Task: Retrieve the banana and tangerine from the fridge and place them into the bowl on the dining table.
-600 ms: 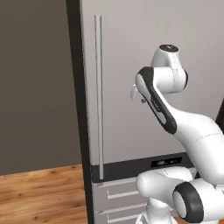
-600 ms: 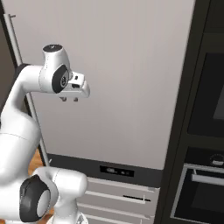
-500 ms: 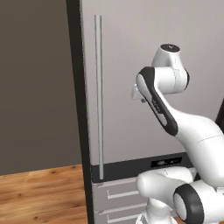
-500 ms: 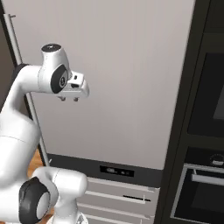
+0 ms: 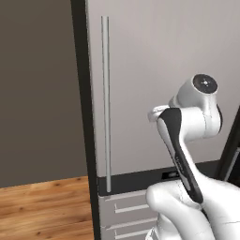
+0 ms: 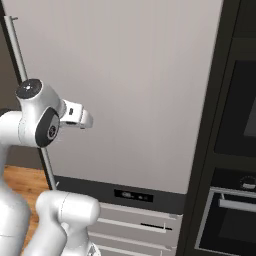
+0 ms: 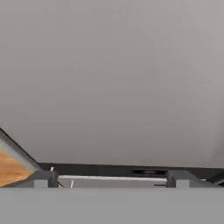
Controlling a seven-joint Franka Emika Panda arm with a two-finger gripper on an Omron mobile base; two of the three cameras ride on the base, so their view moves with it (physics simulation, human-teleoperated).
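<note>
The fridge (image 5: 140, 70) stands shut, its grey door (image 6: 140, 75) plain and flat, with a long vertical bar handle (image 5: 106, 103) on its left edge. My gripper (image 7: 111, 179) faces the door (image 7: 112, 65) at close range, open, with its two fingertips (image 7: 41, 178) set wide apart and nothing between them. The white hand (image 6: 75, 116) sits at mid-height of the door, to the right of the handle (image 6: 20, 55). Banana, tangerine, bowl and dining table are out of view.
Lower drawers (image 5: 122, 211) run under a dark strip with a small display (image 6: 132, 195). Dark cabinets with a built-in oven (image 6: 235, 215) flank the fridge on the right. A dark wall (image 5: 37, 93) and wooden floor (image 5: 42, 206) lie to the left.
The arm's upper joint and the hand have dropped lower in front of the door. The fridge stays shut and the gripper stays open.
</note>
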